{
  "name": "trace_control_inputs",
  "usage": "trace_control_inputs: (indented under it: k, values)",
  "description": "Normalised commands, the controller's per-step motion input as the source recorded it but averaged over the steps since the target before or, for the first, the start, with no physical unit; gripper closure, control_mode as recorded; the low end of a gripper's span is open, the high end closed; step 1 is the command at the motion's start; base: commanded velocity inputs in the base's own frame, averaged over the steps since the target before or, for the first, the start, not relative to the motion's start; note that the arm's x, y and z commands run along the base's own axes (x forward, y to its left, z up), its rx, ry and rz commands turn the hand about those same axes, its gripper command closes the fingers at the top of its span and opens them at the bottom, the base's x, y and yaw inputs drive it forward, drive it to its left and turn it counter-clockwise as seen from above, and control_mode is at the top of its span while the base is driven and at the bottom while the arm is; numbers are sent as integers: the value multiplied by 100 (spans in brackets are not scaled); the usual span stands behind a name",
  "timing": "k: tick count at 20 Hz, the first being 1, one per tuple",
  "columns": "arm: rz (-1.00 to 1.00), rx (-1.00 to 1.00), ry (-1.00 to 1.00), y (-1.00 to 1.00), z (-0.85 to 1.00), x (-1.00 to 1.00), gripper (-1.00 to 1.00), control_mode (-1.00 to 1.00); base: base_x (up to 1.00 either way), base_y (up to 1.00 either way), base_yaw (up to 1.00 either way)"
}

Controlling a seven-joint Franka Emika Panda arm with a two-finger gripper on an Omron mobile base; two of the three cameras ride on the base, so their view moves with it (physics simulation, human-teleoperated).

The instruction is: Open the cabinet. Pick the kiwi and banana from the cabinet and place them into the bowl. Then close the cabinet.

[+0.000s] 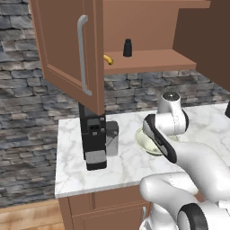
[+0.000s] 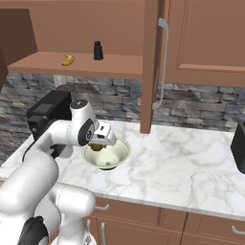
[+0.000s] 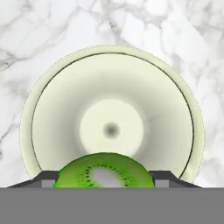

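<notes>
Directly above the bowl (image 3: 192, 131), the downward-pointing end effector (image 2: 98, 146) pinches the kiwi (image 3: 105, 171).

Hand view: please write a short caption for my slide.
Gripper holds the kiwi above the empty bowl on the marble counter.

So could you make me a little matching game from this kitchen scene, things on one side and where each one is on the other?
Things:
1. banana
2. kiwi
3. bowl
4. coffee machine

Places:
A. between the gripper's fingers, above the bowl
B. on the open cabinet's shelf, beside a small black bottle
C. on the marble counter, under the gripper
D. on the counter, below the open left cabinet door

Pairs: 1-B, 2-A, 3-C, 4-D
</notes>
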Motion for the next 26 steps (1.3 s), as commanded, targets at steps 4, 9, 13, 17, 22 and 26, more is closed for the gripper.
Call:
trace_control_inputs:
  k: [4,9,13,17,22,26]
  values:
    - [0,0,1,-1,-21,17,100,-100,0,0,0]
    - [0,0,2,-2,-18,14,100,-100,0,0,0]
    - [0,0,1,-3,-20,11,100,-100,0,0,0]
    - [0,0,1,-4,-20,9,100,-100,0,0,0]
    - [0,0,1,-4,-17,8,100,-100,0,0,0]
    - [0,0,1,-6,-17,6,100,-100,0,0,0]
